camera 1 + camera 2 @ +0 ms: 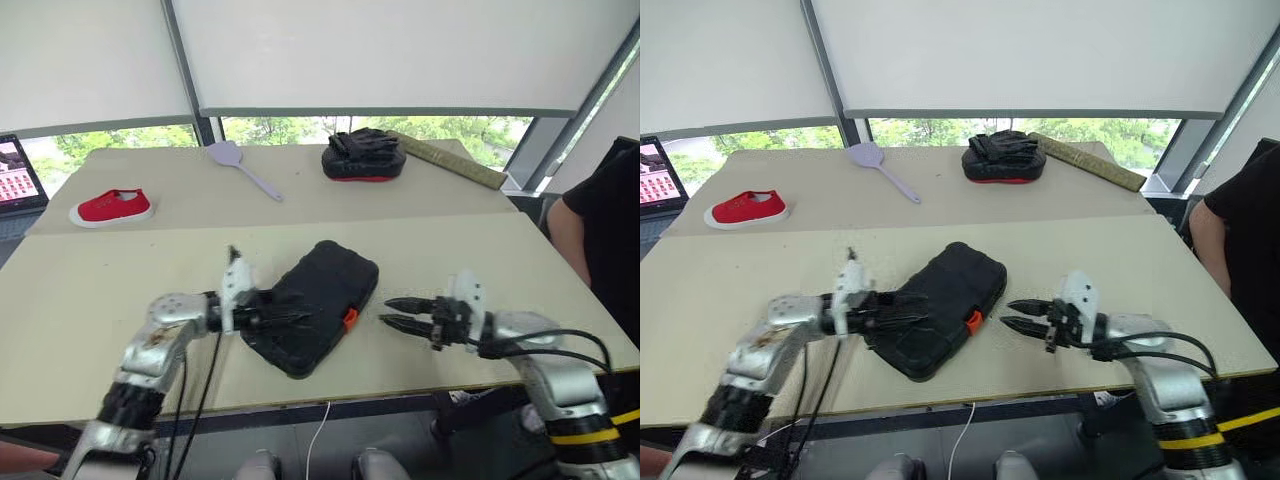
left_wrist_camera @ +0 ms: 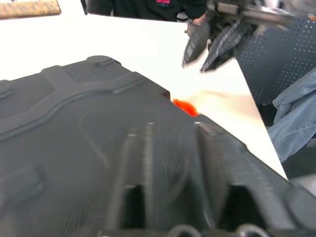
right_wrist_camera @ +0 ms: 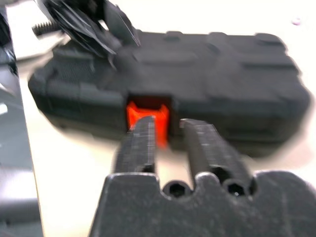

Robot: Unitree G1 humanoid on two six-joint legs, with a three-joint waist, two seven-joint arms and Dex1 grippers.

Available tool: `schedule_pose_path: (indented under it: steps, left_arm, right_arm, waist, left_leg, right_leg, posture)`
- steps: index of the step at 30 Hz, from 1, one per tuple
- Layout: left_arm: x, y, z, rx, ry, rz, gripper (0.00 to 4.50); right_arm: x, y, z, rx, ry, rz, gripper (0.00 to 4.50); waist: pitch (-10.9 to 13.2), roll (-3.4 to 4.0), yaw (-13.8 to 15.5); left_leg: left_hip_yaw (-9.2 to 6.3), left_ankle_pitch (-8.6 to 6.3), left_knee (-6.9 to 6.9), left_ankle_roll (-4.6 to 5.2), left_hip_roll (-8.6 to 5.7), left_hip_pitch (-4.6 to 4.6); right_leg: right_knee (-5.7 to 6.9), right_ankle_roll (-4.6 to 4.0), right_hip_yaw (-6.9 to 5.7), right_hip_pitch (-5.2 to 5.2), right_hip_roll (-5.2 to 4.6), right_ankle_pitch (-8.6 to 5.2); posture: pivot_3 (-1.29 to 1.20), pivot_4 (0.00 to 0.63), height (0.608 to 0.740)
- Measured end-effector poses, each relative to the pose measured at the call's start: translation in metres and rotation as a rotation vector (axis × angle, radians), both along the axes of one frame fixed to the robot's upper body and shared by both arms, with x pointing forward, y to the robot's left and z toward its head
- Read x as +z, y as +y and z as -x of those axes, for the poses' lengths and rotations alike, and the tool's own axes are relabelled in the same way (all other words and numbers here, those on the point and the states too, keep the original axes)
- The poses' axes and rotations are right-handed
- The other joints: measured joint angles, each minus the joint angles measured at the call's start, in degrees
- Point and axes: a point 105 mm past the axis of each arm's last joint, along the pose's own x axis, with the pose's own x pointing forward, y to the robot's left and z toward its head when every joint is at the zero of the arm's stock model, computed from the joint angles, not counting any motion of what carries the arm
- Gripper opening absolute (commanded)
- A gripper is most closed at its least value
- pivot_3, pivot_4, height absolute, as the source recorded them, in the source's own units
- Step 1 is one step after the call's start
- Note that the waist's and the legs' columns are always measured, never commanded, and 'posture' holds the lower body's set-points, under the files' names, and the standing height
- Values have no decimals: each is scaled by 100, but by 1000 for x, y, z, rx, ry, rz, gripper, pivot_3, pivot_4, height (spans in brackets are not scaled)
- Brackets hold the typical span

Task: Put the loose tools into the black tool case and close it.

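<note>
Closed black case (image 1: pixel 315 305) near the table's (image 1: pixel 90 300) front edge, orange latch (image 1: pixel 350 319) facing right gripper (image 1: pixel 384 309), its fingers slightly parted, holding nothing, left gripper (image 1: pixel 308 314) over the case, fingers apart, no legible writing

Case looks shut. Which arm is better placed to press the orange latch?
Probably right: the right gripper faces the orange latch across a small gap. The left gripper lies over the black tool case lid.

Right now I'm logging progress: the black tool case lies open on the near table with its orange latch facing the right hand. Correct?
Not quite: the black tool case is closed, lid down, as the left eye view shows. It does lie on the near table, orange latch facing the right hand.
</note>
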Motion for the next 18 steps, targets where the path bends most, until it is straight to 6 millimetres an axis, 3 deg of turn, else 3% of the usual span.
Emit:
schedule_pose_path:
  steps: [3, 5, 8, 11, 15, 18]
  left_arm:
    - [-6, 51, 16, 113, 54, -34, 3815]
    - [-9, 70, 25, 161, 73, -65, 4434]
    - [-16, 105, 38, 271, 90, -137, 4475]
    - [-28, 131, 49, 364, 131, -205, 4500]
    - [-39, 158, 59, 530, 81, -300, 4500]
    - [-37, 163, 58, 598, 37, -308, 4500]
  right_arm:
    - [6, -23, 1, 8, -149, 65, 3473]
    - [9, -31, 4, 46, -214, 89, 3510]
    - [6, -49, 6, 67, -244, 134, 3510]
    - [-4, -66, 4, 38, -191, 154, 4471]
    - [-9, -75, 3, 18, -175, 160, 4471]
    - [-6, -77, -2, 2, -191, 159, 4471]
  waist:
    - [25, 0, 13]
    - [36, -2, 35]
    - [53, -15, 56]
    - [63, -25, 102]
    - [69, -27, 109]
    - [73, -30, 109]
  left_leg:
    - [2, 1, -7, 0, -1, -39]
    - [9, 1, -6, 0, -4, -41]
    - [18, 0, -7, -3, -8, -43]
    - [22, -1, -6, -4, -9, -45]
    - [24, -1, -7, -5, 1, -45]
    - [26, -1, -6, -6, 1, -45]
  right_leg:
    - [8, 26, 4, -51, 2, -19]
    - [6, 25, 4, -52, -2, -18]
    - [0, 14, 3, -52, -17, -12]
    - [-3, -28, 3, -54, -24, -30]
    - [-2, -34, 4, -59, -28, -28]
    - [3, -36, 3, -59, -25, -26]
  posture:
    - [0, 150, 740]
    - [0, 150, 740]
    - [0, 150, 740]
    - [0, 150, 740]
    - [0, 150, 740]
    - [0, 150, 740]
